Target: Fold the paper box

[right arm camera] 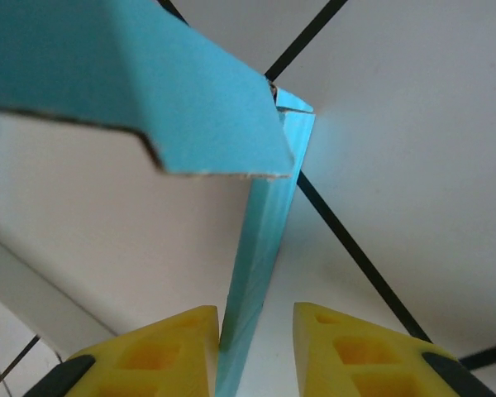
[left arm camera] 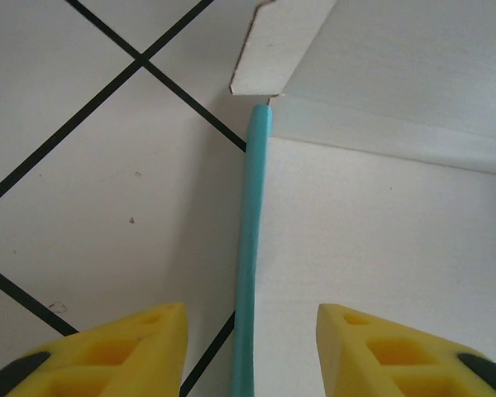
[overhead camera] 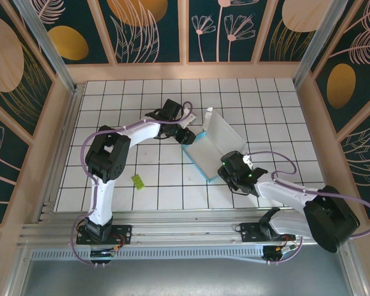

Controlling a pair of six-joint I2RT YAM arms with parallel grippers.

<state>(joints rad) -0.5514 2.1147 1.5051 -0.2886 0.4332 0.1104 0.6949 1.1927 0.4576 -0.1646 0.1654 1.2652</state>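
The paper box [overhead camera: 217, 140] lies open on the tiled table, white inside up, with teal walls raised along its near edges and a pale flap standing at the back. My left gripper [overhead camera: 186, 135] is at the box's left side. In the left wrist view it [left arm camera: 250, 310] is open and straddles the thin teal wall [left arm camera: 253, 207], with a gap on each side. My right gripper [overhead camera: 232, 170] is at the box's near right corner. It [right arm camera: 256, 310] straddles a teal wall [right arm camera: 269, 240]: the left finger [right arm camera: 174, 347] touches it, the right one stands apart. A teal flap [right arm camera: 132, 83] hangs above.
A tiny yellow-green scrap [overhead camera: 136, 180] lies on the tiles left of the box. Wooden side walls [overhead camera: 46, 142] enclose the table, and a metal rail [overhead camera: 185, 231] runs along the near edge by the arm bases.
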